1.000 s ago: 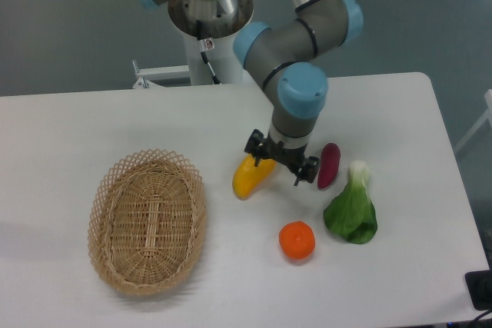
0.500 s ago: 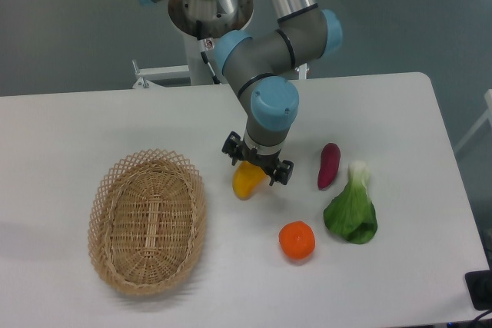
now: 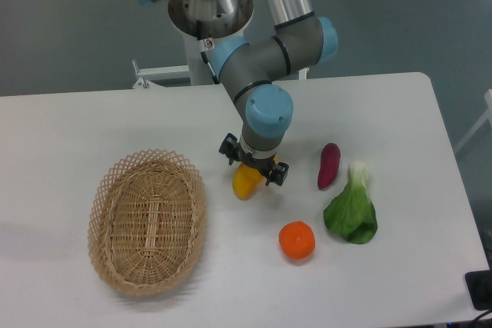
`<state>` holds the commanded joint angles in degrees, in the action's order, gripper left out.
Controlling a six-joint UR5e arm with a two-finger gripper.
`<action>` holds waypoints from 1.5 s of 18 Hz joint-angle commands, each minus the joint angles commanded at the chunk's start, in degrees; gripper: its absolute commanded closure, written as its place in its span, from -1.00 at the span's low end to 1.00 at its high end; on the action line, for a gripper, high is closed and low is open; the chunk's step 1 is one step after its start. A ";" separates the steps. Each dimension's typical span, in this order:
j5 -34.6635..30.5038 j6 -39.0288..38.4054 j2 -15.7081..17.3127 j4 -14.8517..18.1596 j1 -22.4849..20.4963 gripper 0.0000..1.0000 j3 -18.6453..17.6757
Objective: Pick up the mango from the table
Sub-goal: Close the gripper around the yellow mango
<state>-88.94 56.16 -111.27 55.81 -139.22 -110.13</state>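
Mango (image 3: 247, 183) lying near the middle of the white worktop (image 3: 69, 120), its upper end hidden beneath the end effector (image 3: 253, 162), whose fingers stand apart, one on either side of the fruit, with contact impossible to tell. Toward the left edge, a woven oval basket (image 3: 147, 220); toward the right edge, a dark red-purple vegetable (image 3: 328, 165) and a leafy green (image 3: 352, 209), with an orange (image 3: 297, 240) nearer the front edge.

Single fixed camera, high, facing table (image 3: 92, 120)
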 joint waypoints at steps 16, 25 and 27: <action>-0.62 0.00 -0.71 -0.09 0.62 0.07 0.26; -0.53 0.26 1.31 0.26 0.44 0.21 1.14; -0.62 0.44 2.19 0.09 0.35 0.21 1.49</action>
<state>-89.56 56.60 -109.08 55.90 -138.87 -108.63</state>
